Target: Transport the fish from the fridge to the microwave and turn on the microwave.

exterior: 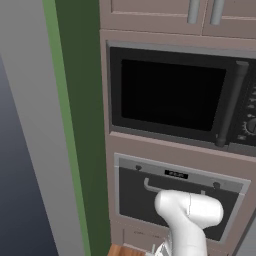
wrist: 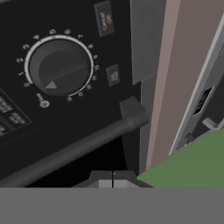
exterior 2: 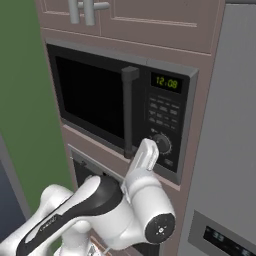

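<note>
The microwave is built into the brown cabinet column with its black-windowed door closed. Its vertical bar handle stands beside the keypad panel, under green clock digits. My gripper is raised right in front of the lower panel, just left of the round dial. In the hand view the dial and two small buttons fill the top, the handle crosses below, and my gripper is shut with nothing between its tips. The grey fridge stands at the right. The fish is hidden.
A dark oven with a horizontal bar handle sits under the microwave, partly behind my white arm. Brown upper cabinets with metal handles hang above. A green wall runs along the left of the column.
</note>
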Motion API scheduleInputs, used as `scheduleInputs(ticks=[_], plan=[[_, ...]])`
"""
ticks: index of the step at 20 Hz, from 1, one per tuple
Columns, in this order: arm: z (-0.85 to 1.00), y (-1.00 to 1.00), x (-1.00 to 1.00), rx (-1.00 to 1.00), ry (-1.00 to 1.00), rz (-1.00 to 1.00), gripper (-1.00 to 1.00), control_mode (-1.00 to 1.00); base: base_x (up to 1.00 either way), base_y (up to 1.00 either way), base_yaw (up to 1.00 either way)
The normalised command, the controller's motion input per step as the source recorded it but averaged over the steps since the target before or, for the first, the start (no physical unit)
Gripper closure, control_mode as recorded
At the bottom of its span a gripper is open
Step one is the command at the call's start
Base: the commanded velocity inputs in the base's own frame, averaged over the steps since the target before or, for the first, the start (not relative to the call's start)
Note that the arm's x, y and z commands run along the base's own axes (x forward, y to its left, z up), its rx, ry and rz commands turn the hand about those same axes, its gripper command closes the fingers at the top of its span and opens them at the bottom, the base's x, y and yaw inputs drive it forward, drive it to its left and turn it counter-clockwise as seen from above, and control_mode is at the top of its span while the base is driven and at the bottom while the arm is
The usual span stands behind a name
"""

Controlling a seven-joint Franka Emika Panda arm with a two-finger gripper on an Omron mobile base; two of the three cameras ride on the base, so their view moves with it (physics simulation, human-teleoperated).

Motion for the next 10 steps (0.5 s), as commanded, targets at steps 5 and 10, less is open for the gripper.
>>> scheduleInputs(ticks=[5,10], plan=[[-0.17,0.00,0.21,0.00,0.00,0.00,1.00,-1.00,0.00,0.00,0.00],[-0.12,0.00,0.21,0.00,0.00,0.00,1.00,-1.00,0.00,0.00,0.00]])
